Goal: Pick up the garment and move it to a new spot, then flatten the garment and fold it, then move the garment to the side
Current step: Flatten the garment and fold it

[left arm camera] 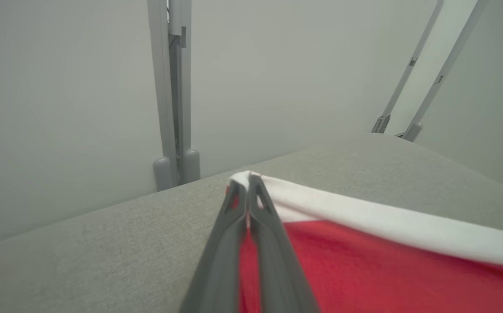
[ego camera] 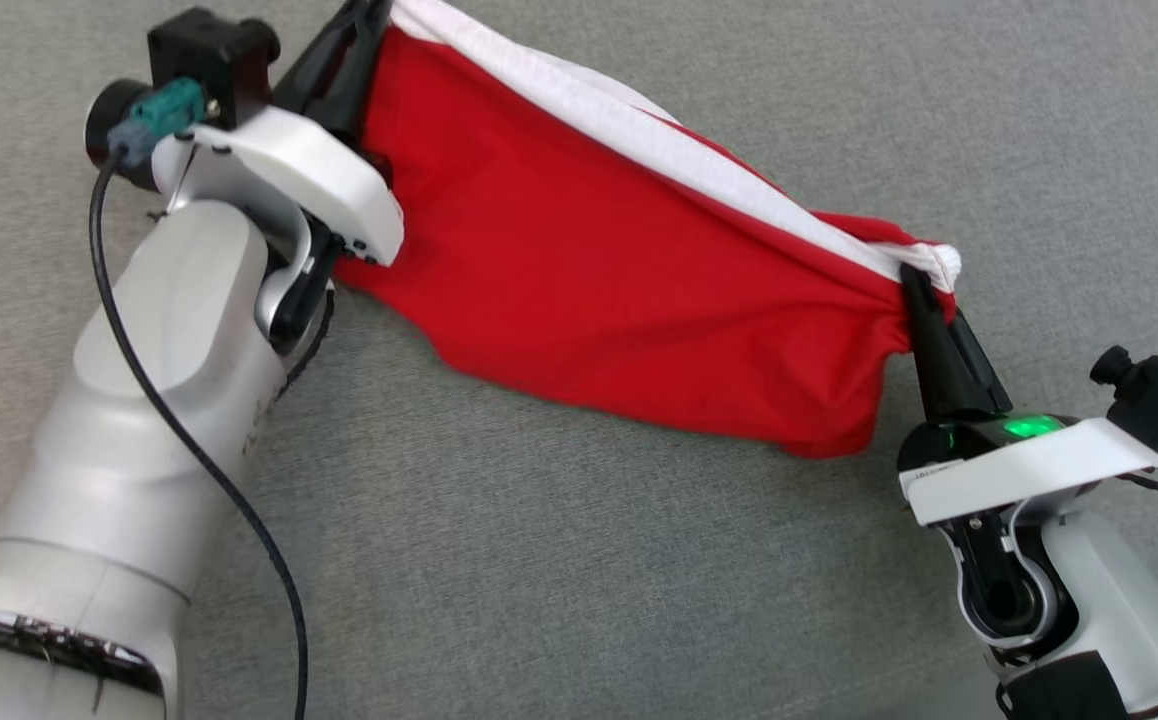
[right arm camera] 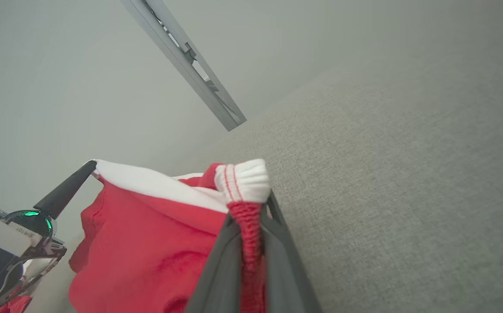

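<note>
Red garment [ego camera: 619, 270] with a white ribbed band along its top edge hangs stretched between both grippers over a grey woven fabric surface [ego camera: 539, 560]. The lower hem sags in a loose curve, and contact with the surface cannot be told. Left gripper [left arm camera: 247, 184] has its jaws pinched tight on the white band's corner, with a thin sliver of cloth between the dark tapered fingers. Right gripper [right arm camera: 253, 208] has its jaws narrow, clamped on the bunched elastic end of the band, and white rib with red stitch lines pokes out above the tips. In the head view the left fingertips are cut off by the top edge, and the garment's left side is hidden behind a white wrist bracket [ego camera: 289, 170]. Garment type is hard to make out, as the cloth is doubled over and smooth with soft creases. Black cable [ego camera: 189, 440] runs down the glossy pale left forearm. Green light [ego camera: 1031, 427] glows on the right wrist. Grey metal frame legs [left arm camera: 173, 87] stand blurred against a plain pale wall
</note>
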Controlling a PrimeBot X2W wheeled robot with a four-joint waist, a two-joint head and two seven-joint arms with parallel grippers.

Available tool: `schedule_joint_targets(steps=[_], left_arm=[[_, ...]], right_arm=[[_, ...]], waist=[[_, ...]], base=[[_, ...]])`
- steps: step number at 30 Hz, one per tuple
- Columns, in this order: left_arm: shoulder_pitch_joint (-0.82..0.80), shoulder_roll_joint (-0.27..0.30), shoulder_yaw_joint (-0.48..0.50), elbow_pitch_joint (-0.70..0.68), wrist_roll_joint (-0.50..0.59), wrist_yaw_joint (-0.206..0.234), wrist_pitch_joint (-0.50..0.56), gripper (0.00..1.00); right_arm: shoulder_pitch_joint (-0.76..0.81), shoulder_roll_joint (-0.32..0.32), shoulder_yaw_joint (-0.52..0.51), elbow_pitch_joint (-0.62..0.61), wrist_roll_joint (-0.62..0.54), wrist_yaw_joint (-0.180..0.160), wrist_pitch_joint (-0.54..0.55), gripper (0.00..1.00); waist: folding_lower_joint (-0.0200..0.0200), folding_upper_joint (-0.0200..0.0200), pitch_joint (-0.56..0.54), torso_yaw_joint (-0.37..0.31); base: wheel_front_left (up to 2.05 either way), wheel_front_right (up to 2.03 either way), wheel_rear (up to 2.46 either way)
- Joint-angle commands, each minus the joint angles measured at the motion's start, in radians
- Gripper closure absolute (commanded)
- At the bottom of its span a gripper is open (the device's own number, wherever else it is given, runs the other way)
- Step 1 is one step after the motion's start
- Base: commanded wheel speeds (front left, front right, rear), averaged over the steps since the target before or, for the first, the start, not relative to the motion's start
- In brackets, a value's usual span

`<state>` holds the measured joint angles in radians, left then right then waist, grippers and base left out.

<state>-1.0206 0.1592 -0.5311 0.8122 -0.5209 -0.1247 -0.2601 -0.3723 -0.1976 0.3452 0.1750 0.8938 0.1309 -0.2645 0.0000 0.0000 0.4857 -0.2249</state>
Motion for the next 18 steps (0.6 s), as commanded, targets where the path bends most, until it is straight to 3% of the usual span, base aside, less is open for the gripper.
schedule_joint_targets(steps=[1,5,11,15,18], left_arm=[[-0.036,0.009,-0.001,0.034,0.006,-0.003,-0.006,1.0],[-0.099,0.006,-0.018,0.127,0.005,-0.004,-0.006,1.0],[-0.153,-0.015,-0.054,0.24,-0.014,-0.004,-0.006,1.0],[-0.161,-0.021,-0.077,0.272,-0.038,-0.004,-0.006,1.0],[-0.166,-0.016,-0.093,0.285,-0.061,-0.005,-0.006,1.0]], right_arm=[[-0.014,0.002,-0.006,0.008,-0.005,0.0,-0.001,1.0],[-0.038,0.019,-0.008,0.031,-0.018,0.0,-0.001,1.0],[-0.069,0.044,0.003,0.066,-0.034,0.0,-0.001,0.85],[-0.081,0.051,0.006,0.083,-0.05,0.0,-0.001,0.82],[-0.094,0.056,0.004,0.094,-0.061,0.0,-0.001,0.67]], waist=[[0.0,0.0,0.019,-0.019],[0.0,0.0,0.034,-0.035],[0.0,0.0,0.041,-0.05],[0.0,0.0,0.043,-0.056],[0.0,0.0,0.044,-0.055]], base=[[0.0,0.0,0.0],[0.0,0.0,0.0],[0.0,0.0,0.0],[0.0,0.0,0.0],[0.0,0.0,0.0]])
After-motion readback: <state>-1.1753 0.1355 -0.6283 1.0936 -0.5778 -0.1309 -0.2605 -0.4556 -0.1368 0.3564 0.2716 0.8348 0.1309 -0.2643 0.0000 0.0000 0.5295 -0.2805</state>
